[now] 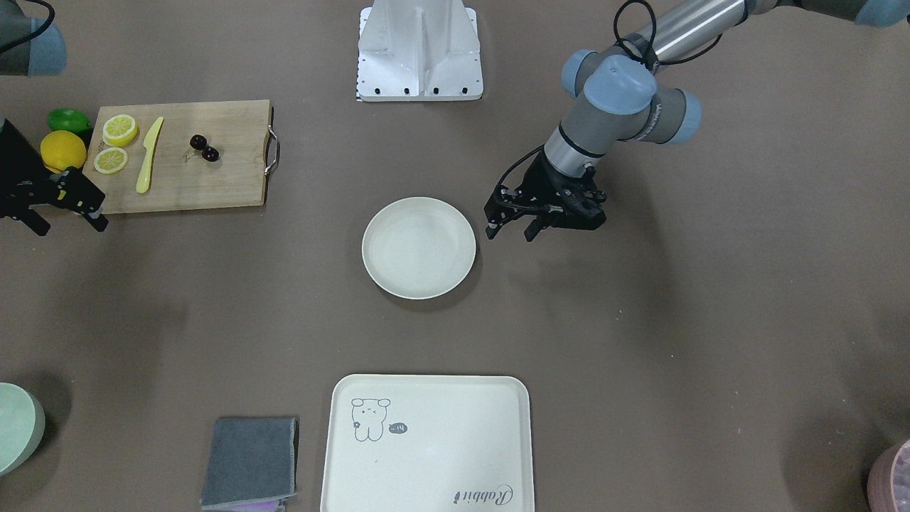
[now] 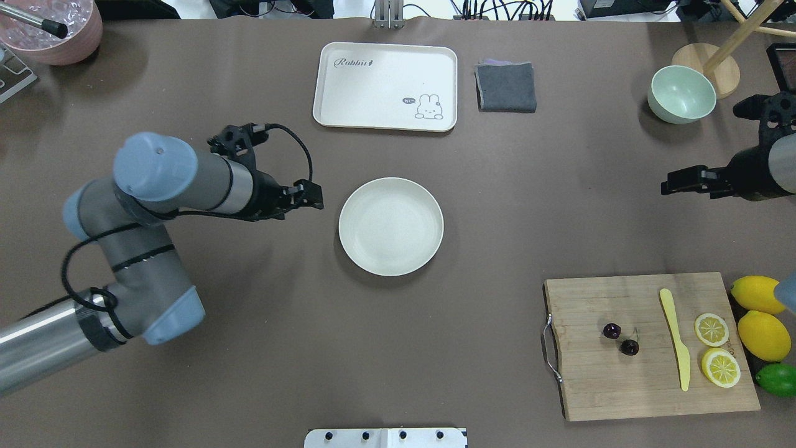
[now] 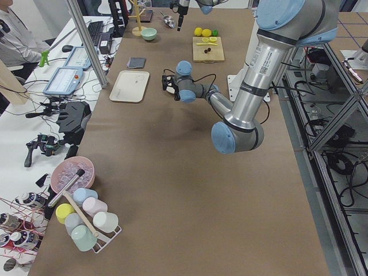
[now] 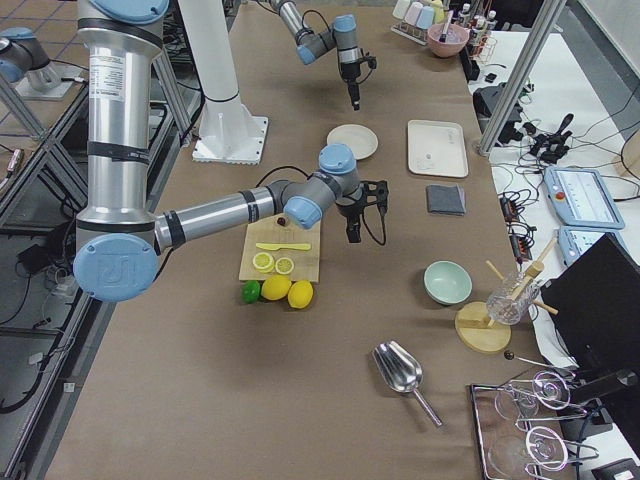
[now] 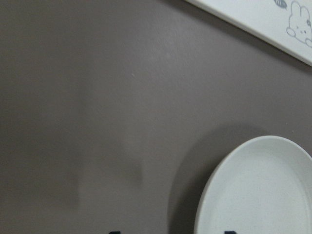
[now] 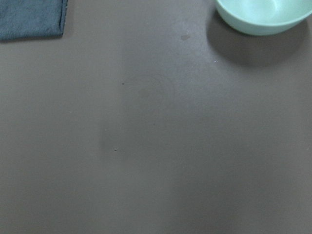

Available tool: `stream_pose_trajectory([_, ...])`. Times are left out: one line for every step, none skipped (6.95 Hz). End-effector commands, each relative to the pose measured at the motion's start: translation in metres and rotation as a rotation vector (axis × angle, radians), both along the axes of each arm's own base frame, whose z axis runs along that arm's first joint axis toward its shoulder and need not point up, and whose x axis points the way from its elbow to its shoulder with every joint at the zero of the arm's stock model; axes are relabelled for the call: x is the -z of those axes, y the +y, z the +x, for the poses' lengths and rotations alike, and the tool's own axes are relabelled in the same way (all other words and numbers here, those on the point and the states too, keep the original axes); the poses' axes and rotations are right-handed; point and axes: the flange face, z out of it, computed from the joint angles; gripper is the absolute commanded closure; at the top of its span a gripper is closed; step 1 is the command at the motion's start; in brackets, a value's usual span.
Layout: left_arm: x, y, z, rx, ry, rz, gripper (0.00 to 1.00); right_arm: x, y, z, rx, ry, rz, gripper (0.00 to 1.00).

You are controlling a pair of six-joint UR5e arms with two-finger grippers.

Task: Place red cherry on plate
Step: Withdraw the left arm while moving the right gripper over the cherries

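Nearest the front camera sits the rabbit tray (image 1: 441,441), unused. Beyond it my left end effector (image 1: 510,233) hangs spread wide and empty just beside the plate (image 1: 419,247). My right end effector (image 1: 71,226), likewise spread and empty, hovers at the cutting board (image 1: 213,185) corner, still away from the red cherry (image 1: 205,148); I judge it better placed for the pick. Overhead, the red cherry lies on the board, well apart from both end effectors. The left wrist view shows the plate rim; the right wrist view shows worktop with the grey cloth and the mint bowl.
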Motion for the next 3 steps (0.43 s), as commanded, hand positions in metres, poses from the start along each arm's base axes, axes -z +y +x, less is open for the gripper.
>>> stream_pose_trajectory([-0.018, -0.026, -0.159, -0.072, -0.131, 0.062, 0.02, 0.015, 0.038, -0.045, -0.001, 0.01, -0.045, 0.0])
stream_pose_trajectory([-0.052, -0.043, -0.241, -0.099, -0.172, 0.101, 0.02, 0.015, 0.058, -0.057, 0.004, 0.025, -0.056, 0.0])
stream_pose_trajectory([-0.109, -0.044, -0.318, -0.138, -0.232, 0.185, 0.02, 0.013, 0.081, -0.06, 0.028, 0.036, -0.066, 0.0])
